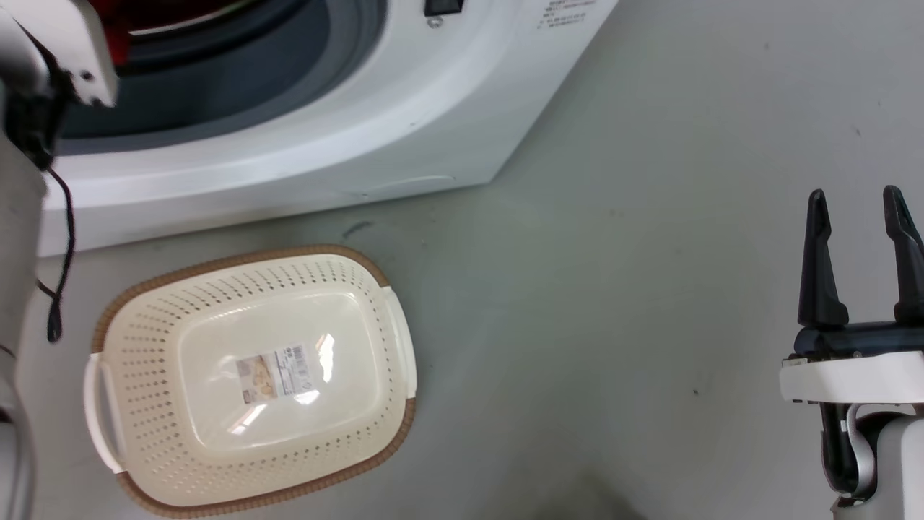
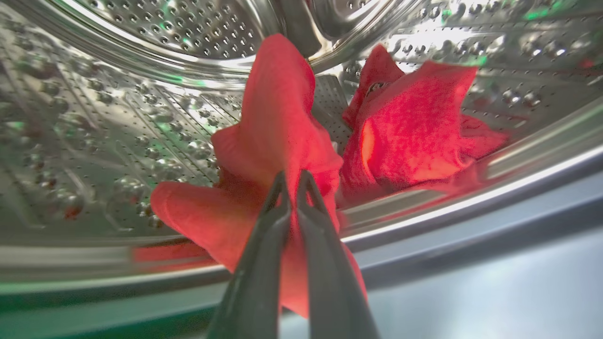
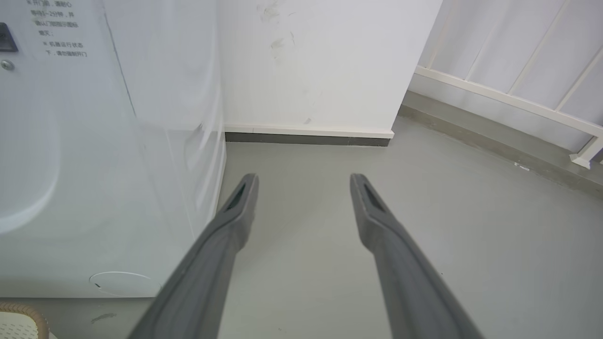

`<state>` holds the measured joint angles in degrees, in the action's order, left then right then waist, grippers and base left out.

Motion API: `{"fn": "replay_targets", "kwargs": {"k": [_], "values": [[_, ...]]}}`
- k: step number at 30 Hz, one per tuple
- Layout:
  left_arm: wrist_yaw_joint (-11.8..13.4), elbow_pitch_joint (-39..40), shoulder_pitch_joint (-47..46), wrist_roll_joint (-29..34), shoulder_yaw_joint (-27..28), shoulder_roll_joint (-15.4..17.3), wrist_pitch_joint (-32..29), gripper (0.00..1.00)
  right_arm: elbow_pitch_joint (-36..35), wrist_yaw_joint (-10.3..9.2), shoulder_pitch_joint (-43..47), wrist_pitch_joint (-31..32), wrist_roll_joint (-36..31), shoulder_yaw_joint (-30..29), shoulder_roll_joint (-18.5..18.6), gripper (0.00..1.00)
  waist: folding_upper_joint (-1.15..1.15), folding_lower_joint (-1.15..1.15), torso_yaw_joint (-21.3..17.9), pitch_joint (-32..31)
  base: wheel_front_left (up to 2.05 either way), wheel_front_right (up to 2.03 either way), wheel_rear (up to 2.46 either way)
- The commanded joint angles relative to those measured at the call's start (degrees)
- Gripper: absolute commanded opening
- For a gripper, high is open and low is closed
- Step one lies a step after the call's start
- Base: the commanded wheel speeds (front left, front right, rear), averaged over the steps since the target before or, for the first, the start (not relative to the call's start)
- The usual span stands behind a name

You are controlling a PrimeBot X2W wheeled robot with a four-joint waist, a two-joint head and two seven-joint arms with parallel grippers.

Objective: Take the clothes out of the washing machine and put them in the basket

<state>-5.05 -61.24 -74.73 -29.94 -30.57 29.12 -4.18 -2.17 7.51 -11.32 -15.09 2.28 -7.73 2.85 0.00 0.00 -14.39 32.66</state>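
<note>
Extraction: left jaws clamp one red garment [image 2: 273,117] in the drum [image 2: 118,117]; next, withdraw to the basket [image 1: 238,258]; right jaws empty, apart.

Soft red cloth [image 2: 278,132], shiny steel drum [image 2: 118,127], glossy plastic basket [image 1: 144,361]

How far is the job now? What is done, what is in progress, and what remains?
Done: nothing yet; the basket holds no clothes. In hand: the left hand is shut on one red garment inside the drum. Left: bring it to the basket, then fetch the second red garment from the drum. The right hand is open and holds nothing.
</note>
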Motion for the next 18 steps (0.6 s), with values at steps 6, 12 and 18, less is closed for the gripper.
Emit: {"fn": "replay_targets", "kwargs": {"k": [6, 12, 18], "values": [[-0.66, -0.11, 8.03, -0.88, -0.69, -3.60, 8.12, 0.00, 0.49, -0.04, 1.99, -0.12, -1.49, -1.24, 0.04, 1.00, 0.00, 0.00, 4.63, -8.51, 0.00, 0.00, 0.00], [0.53, 1.38, 13.98, -0.11, -1.71, -6.04, 16.44, 0.00, 1.23, -0.04, 3.90, -0.12, -2.70, -2.18, 0.04, 1.00, 0.00, 0.00, 7.01, -13.39, 0.00, 0.00, 0.00], [1.70, 5.47, 18.66, 0.31, -1.57, -7.35, 19.13, 0.00, 1.45, -0.04, 5.58, -0.12, -3.53, -2.62, 0.05, 1.00, 0.00, 0.00, 9.33, -16.84, 0.00, 0.00, 0.00]]}}
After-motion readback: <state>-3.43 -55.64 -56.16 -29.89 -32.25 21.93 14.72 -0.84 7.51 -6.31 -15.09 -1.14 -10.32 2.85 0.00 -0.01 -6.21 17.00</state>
